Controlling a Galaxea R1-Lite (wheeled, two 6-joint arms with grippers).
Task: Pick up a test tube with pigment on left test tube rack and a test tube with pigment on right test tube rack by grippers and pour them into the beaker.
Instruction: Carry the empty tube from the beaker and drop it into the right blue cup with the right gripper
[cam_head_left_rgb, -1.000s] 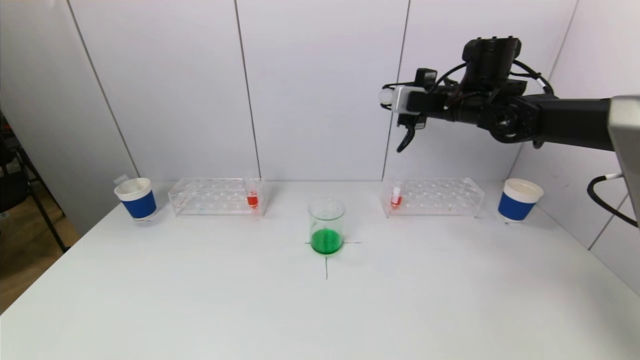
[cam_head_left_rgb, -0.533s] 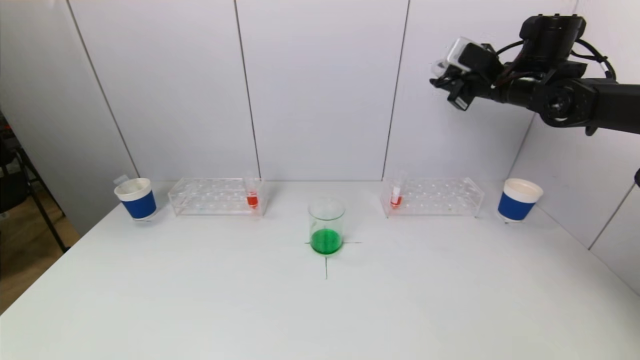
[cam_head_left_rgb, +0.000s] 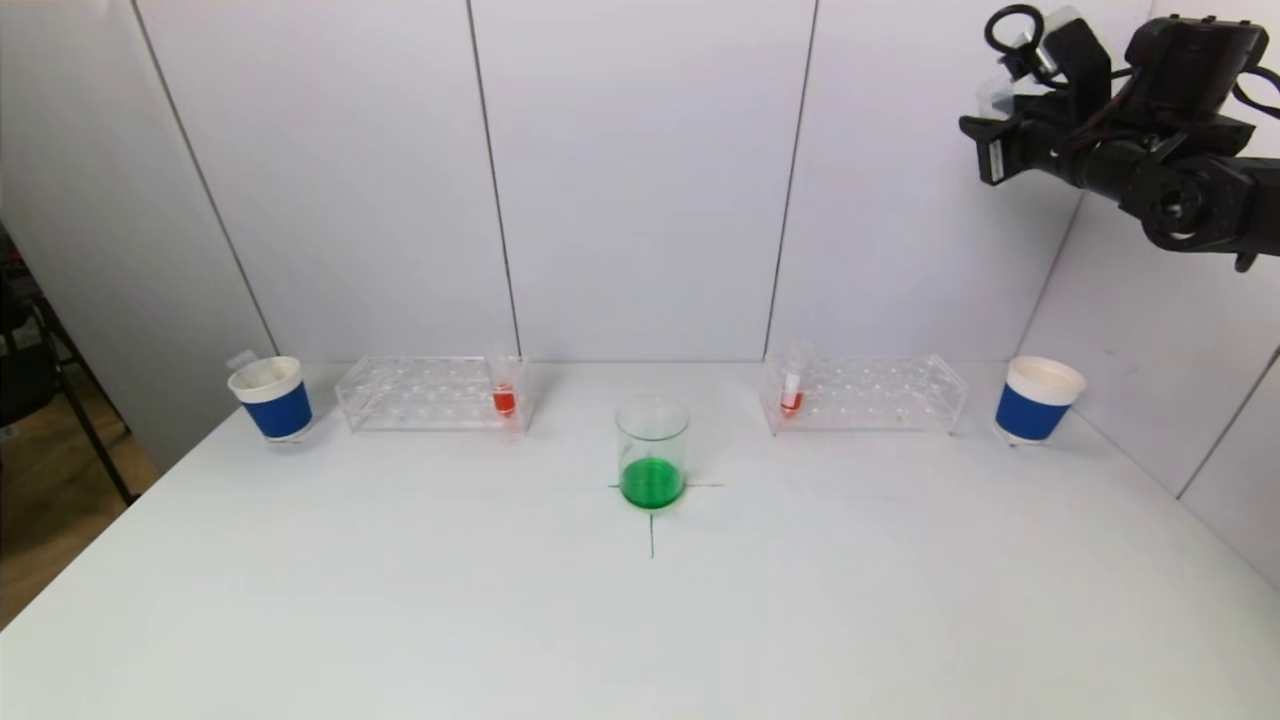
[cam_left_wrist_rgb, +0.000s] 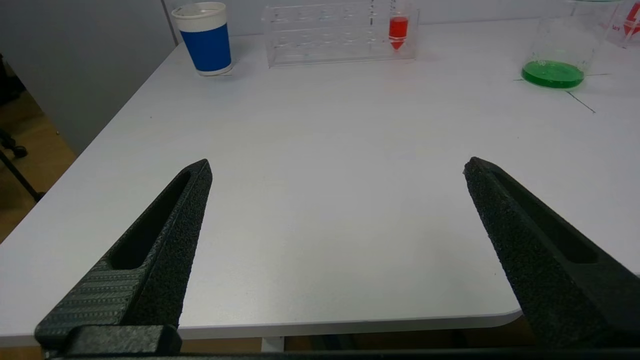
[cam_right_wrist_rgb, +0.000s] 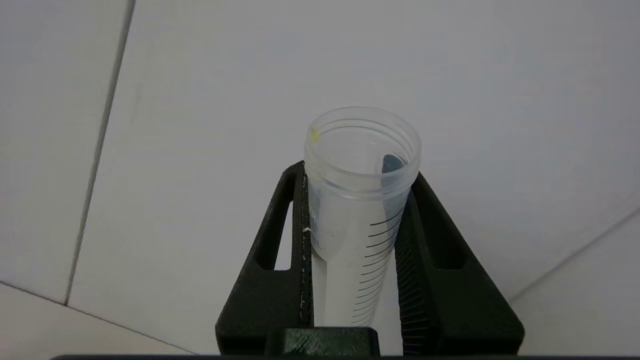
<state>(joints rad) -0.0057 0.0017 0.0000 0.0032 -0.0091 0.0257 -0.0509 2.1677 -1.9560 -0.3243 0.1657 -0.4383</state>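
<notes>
Two clear racks stood along the back of the white table (cam_head_left_rgb: 400, 600), each with one tube of red pigment in it. The left rack (cam_head_left_rgb: 425, 393) held its red tube (cam_head_left_rgb: 504, 390) at the end nearest the middle of the table, and a blue paper cup (cam_head_left_rgb: 270, 397) stood just beyond the rack's outer end. The right rack (cam_head_left_rgb: 870, 392) held its own red tube (cam_head_left_rgb: 792, 388) at its inner end, with a second blue cup (cam_head_left_rgb: 1036, 400) near its outer end. Between the racks and nearer the robot, the glass beaker (cam_head_left_rgb: 652, 452) stood upright on a drawn cross mark, with green liquid in its bottom.

The right gripper (cam_right_wrist_rgb: 357, 200) was raised high near the back wall, well above the right-hand cup and well apart from everything on the table. Its fingers (cam_right_wrist_rgb: 280, 250) were pressed against both sides of an empty tube (cam_right_wrist_rgb: 361, 200), a clear one with black measuring lines, whose open mouth pointed toward the wrist camera. A small yellow speck sat on the tube's rim.

The left gripper (cam_left_wrist_rgb: 337, 170) hung low over the near left part of the table, its two black fingers (cam_left_wrist_rgb: 165, 235) spread wide apart with nothing between them. From its wrist view the left rack, its red tube, the cup and the beaker all lay well ahead of it.
</notes>
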